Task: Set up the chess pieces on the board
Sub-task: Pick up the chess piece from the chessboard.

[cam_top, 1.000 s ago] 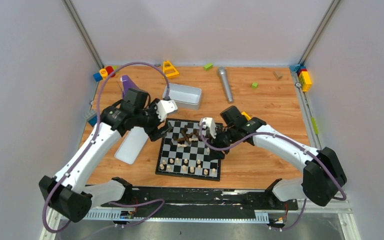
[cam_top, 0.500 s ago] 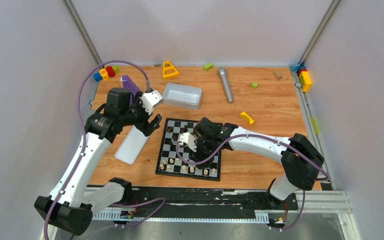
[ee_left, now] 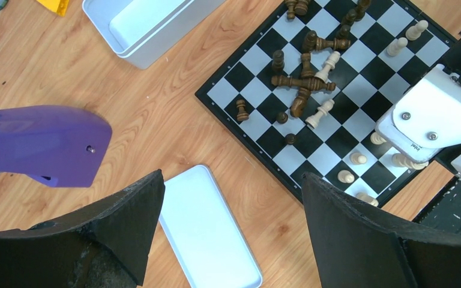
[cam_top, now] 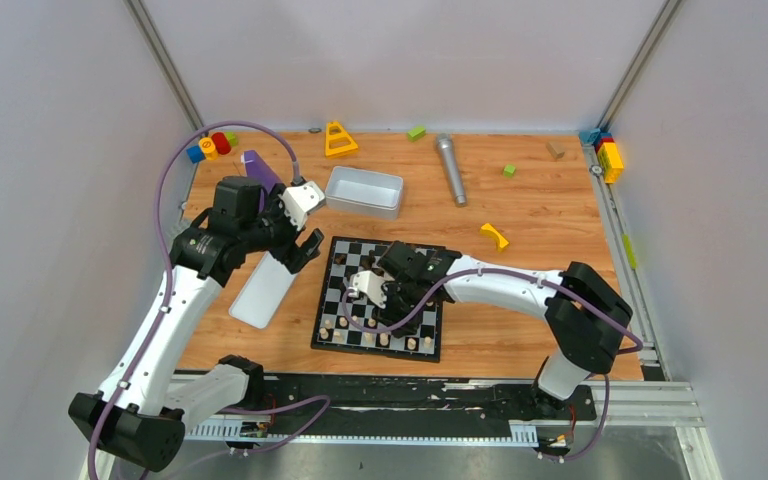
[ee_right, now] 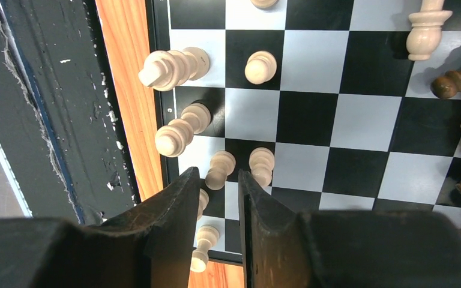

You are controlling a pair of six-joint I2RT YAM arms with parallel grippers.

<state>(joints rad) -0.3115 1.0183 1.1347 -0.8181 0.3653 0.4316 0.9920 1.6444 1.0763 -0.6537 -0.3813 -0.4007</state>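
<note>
Right wrist: my right claw (ee_right: 219, 175) sits low at the board's (ee_right: 312, 120) near edge, jaws a slit at a tilted pale pawn (ee_right: 221, 163), probably to stand it up; gripped or not, can't tell. Dark men (ee_left: 303, 78) lie heaped mid-board. Left claw (ee_left: 231, 180) is wide, empty and off-board, out of the way; tray (ee_left: 138, 24) empty.

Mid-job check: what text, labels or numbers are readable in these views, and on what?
No text is readable in any view.
Tiny dark print on the right arm's white housing: too small to read.
The chessboard: no letters or numbers seen on its border.
</note>
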